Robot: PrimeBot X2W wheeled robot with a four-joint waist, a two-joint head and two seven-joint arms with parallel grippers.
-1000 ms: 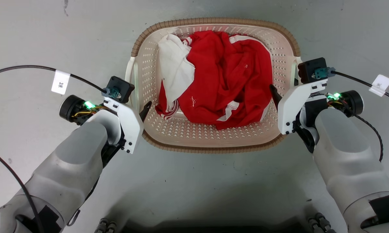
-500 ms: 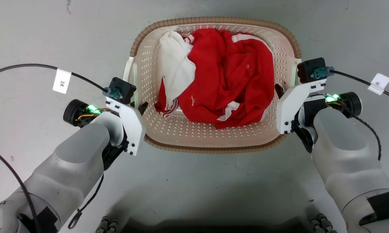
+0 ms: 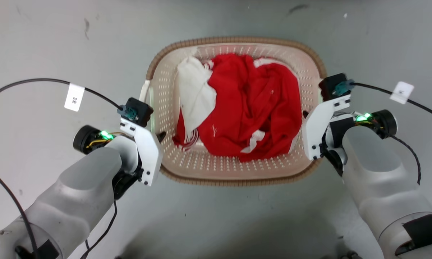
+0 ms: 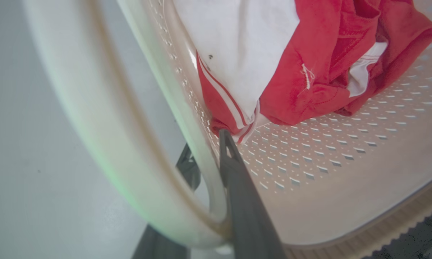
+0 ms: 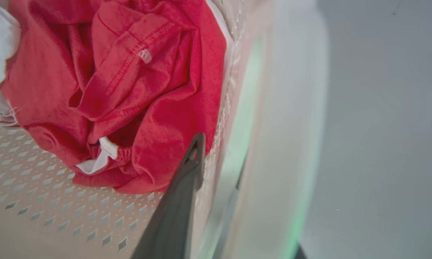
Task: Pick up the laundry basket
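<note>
The laundry basket [image 3: 234,39], cream perforated plastic with a brown woven-look rim, sits in the middle of the head view. It holds a red garment [image 3: 252,108] and a white one [image 3: 194,90]. My left gripper [image 3: 156,135] is shut on the basket's left wall beside the white handle [image 3: 146,93]. In the left wrist view one finger [image 4: 237,187] lies inside the basket [image 4: 327,162] and the other outside, under the handle. My right gripper [image 3: 311,115] clamps the right wall the same way. In the right wrist view its inner finger [image 5: 187,172] rests against the red cloth [image 5: 129,90].
Bare grey floor [image 3: 58,43] surrounds the basket on all sides. Black cables with white tags [image 3: 74,98] [image 3: 399,92] trail from both wrists over the floor.
The head camera has moved: the whole picture shifted down and the robot's base left the bottom edge. Both grippers sit tighter against the basket's side walls than a second ago.
</note>
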